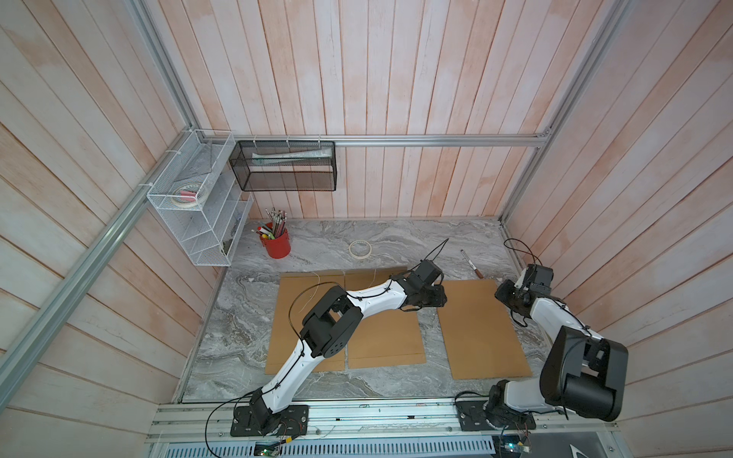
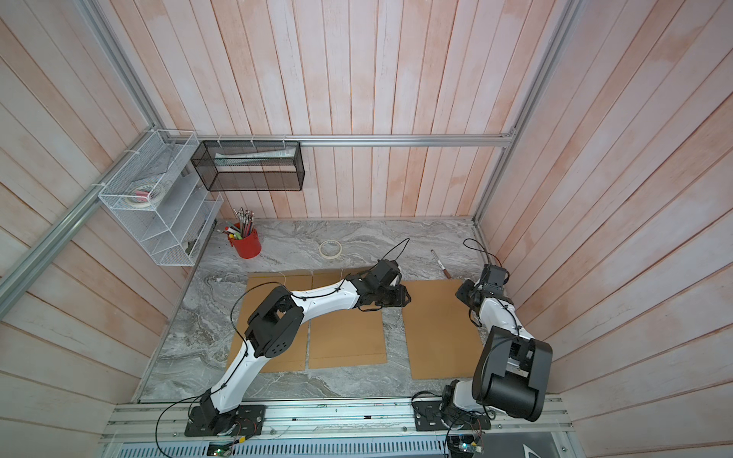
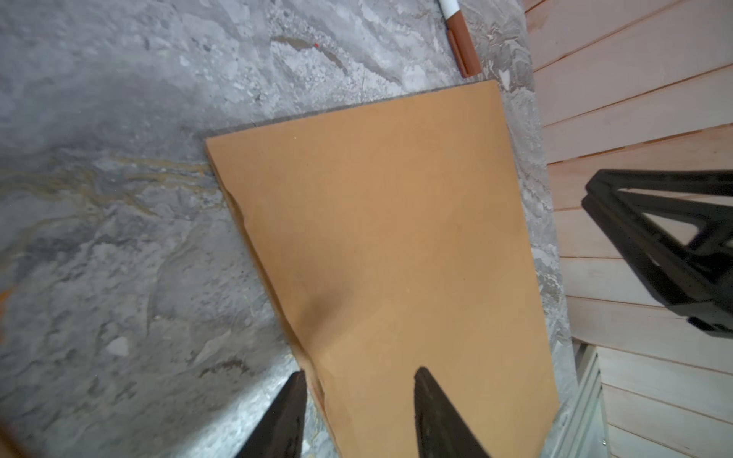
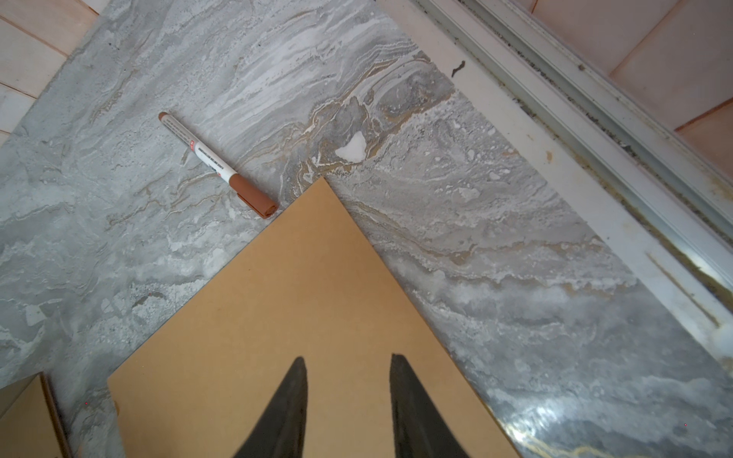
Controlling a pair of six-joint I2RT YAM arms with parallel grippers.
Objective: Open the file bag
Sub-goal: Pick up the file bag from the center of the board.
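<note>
Robot lab cell, aluminium frame (image 1: 436, 140), plank walls (image 1: 396, 79), marble table (image 1: 396, 238), red pen pot (image 1: 276, 244).

Both top views look down from high above the near edge and show my whole desk (image 1: 396, 238), in nearly the same picture. My left wrist camera hangs close over the left edge of the right file bag (image 3: 388, 238). My right wrist camera looks closely at its far right corner. Both wrist views share this bag and the brown pen (image 4: 216, 164).
</note>
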